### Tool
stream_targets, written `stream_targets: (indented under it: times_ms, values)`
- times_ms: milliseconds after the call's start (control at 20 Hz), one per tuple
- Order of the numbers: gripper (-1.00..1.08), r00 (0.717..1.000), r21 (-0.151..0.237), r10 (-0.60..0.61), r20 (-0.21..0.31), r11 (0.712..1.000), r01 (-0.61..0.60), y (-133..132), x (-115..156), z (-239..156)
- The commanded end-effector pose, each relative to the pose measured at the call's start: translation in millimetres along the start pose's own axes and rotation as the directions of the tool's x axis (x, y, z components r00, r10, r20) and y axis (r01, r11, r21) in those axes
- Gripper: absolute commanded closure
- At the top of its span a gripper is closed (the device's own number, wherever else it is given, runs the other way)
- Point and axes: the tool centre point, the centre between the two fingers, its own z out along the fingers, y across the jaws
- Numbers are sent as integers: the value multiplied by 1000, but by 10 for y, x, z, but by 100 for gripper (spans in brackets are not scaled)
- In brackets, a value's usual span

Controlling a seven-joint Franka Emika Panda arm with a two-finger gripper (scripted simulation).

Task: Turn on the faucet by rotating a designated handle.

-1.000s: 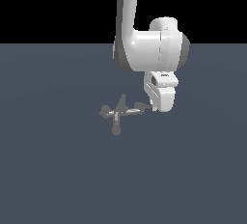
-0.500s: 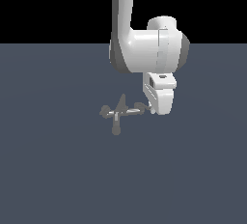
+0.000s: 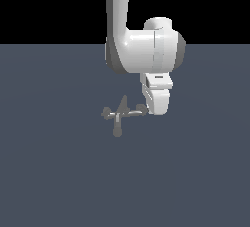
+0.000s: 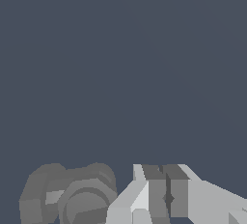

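Small grey metal faucet (image 3: 119, 114): on the flat grey counter (image 3: 53, 172), mid-scene.
Thin T-ended handle (image 3: 139, 110): juts toward 3 o'clock from the faucet's middle.
White gripper (image 3: 158, 109): at 3 o'clock of the faucet, fingers (image 4: 166, 194) at the handle's tip.

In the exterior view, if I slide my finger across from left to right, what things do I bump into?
Stubby arm of the faucet → pointed fin → thin handle → gripper.
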Motion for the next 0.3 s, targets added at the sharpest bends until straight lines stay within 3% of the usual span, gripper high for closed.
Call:
stream_targets:
  times_ms: [0, 250]
  values:
    - [108, 999, 7, -48, 13, 999, 47, -145, -371, -11]
    - [108, 997, 10, -72, 19, 997, 72, -278, -635, -25]
